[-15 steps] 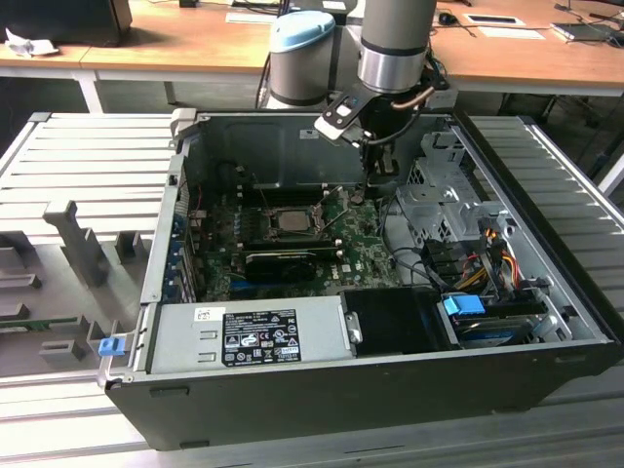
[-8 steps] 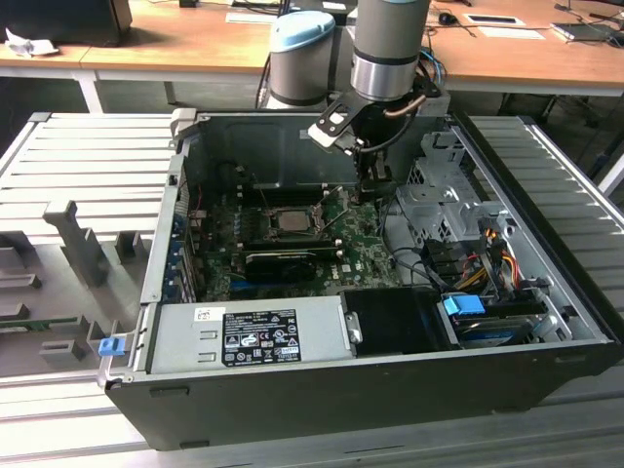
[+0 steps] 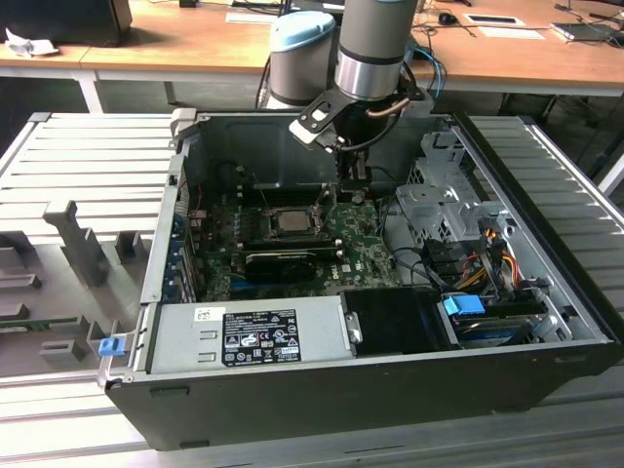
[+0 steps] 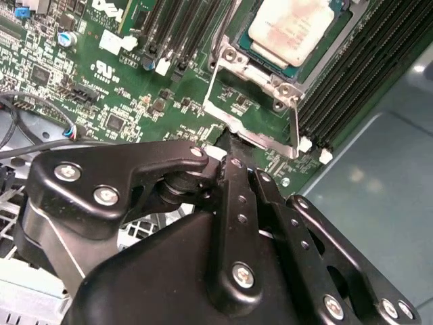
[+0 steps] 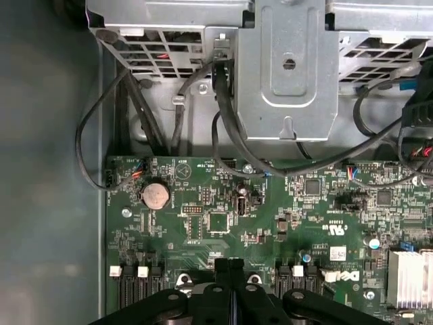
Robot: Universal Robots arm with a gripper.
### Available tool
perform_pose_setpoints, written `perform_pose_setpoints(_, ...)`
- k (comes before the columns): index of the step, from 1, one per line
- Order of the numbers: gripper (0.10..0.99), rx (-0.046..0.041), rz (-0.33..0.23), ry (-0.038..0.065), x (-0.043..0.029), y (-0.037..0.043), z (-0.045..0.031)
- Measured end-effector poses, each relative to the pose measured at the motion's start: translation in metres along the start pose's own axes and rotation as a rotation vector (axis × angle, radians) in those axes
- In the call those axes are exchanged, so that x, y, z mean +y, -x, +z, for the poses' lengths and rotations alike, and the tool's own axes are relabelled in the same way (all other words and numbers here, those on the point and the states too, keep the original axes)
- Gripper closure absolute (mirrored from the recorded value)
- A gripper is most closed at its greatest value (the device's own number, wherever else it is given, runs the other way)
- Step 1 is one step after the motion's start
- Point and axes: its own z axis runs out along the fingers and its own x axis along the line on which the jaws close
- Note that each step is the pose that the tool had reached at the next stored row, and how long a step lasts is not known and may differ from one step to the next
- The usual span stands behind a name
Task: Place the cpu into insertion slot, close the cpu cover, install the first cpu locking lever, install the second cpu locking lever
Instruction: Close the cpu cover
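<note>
- gripper: fingers pressed together, tip right at the free edge of the cpu cover. Can't tell if the plate is pinched between the pads.
- cpu cover is swung open. Green board shows through its cut-out. Its hinged side is the one away from the fingertips.
- cpu already sits in the insertion slot, just past the open cover from the hand. The top is pale with a faint reddish smear.
- Writing: white silk-screen lettering and marks on the motherboard, and a small white sticker near the fingers. In the exterior view, black-and-white printed labels cover the power supply, well apart from the hand.
- Nearby: black memory slots run beside the socket. A coin cell sits on the board ahead of the hand.
- In the way: black cables loop from the metal drive cage down to the board.
- A memory module stands in a slot beside the socket.
</note>
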Motion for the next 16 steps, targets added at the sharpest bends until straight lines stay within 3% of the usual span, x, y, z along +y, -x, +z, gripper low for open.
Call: perform_pose_setpoints(16,0.980,0.0001,0.000,0.000,-0.0164,-0.0002,0.0003)
